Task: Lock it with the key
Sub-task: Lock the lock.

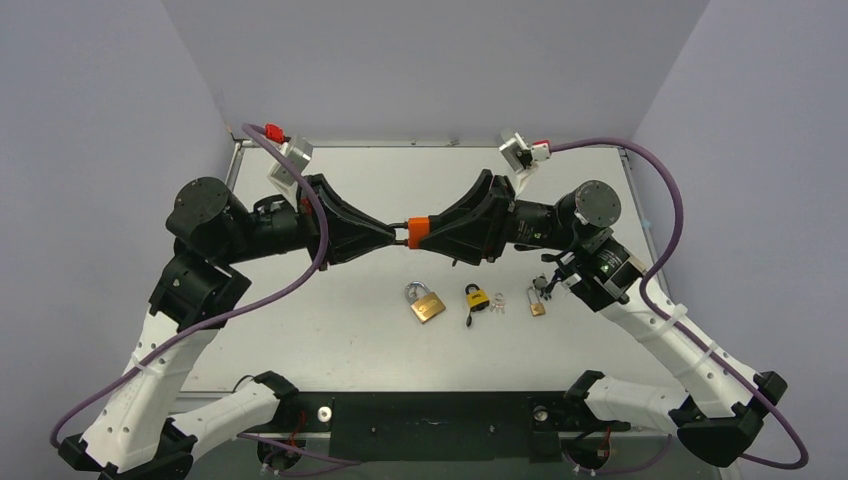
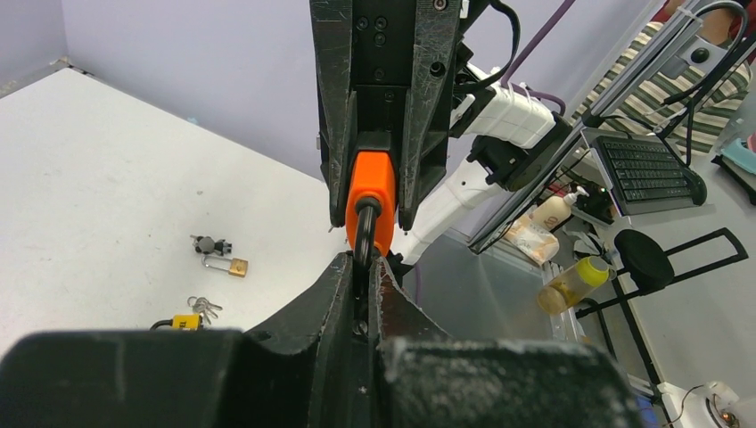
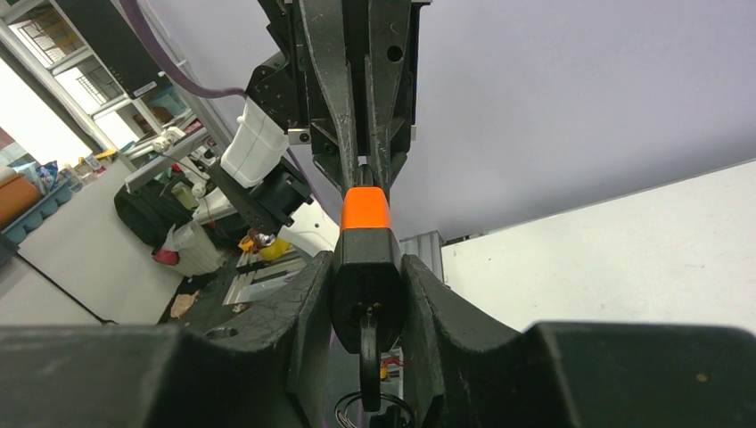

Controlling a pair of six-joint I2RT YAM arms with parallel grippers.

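In left wrist view, padlock shackle (image 2: 358,234)

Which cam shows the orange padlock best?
Left wrist: the orange padlock shows clearly, shackle in the left gripper, body in the right gripper. Top external shows only an orange sliver; right wrist, just an orange band and the black lower end.

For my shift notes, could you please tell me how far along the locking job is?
Done: the orange padlock is off the table, up in mid-air. In hand: the right pincer grips its body, and the left pincer is shut on its shackle. Left: actually locking it; whether the shackle is seated is hidden.
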